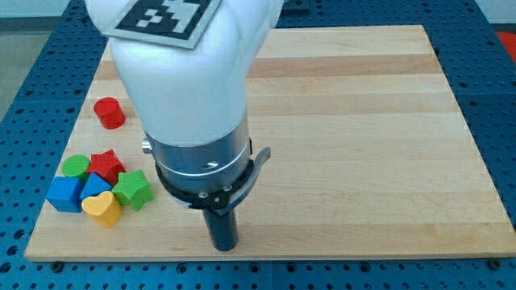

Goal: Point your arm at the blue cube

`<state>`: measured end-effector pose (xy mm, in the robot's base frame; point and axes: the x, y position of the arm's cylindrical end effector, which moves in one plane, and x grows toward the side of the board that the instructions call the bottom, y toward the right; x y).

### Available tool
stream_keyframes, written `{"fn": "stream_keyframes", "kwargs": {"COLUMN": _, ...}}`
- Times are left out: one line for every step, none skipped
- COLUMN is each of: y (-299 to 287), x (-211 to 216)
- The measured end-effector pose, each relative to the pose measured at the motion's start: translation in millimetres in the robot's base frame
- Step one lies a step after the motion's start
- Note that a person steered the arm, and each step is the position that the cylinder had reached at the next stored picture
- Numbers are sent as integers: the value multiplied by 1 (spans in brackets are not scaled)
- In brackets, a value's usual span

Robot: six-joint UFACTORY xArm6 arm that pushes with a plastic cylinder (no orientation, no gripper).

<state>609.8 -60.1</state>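
Board: pale wooden board (363,121), smooth planks, lying on a blue perforated table (24,72).
Arm: my white housing with its metal collar (201,157) fills the view's centre-left.
Tip: my tip (224,246) sits near the board's bottom edge, holding nothing, touching no block, well right of the cluster.
Blue cube: blue cube (64,194) at the view's lower left, leftmost in the cluster.
Cluster: green star (132,190), yellow heart (101,208), red star (106,164), green cylinder (76,167), a second blue block (95,184), all smooth-sided and packed together.
Apart: red cylinder (109,113) alone, above the cluster.
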Motion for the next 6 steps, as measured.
{"fn": "stream_keyframes", "kwargs": {"y": -13, "x": 0}}
{"fn": "stream_keyframes", "kwargs": {"y": -51, "x": 7}}
{"fn": "stream_keyframes", "kwargs": {"y": -95, "x": 9}}
{"fn": "stream_keyframes", "kwargs": {"y": -150, "x": 9}}
{"fn": "stream_keyframes", "kwargs": {"y": -204, "x": 8}}
{"fn": "stream_keyframes", "kwargs": {"y": -236, "x": -2}}
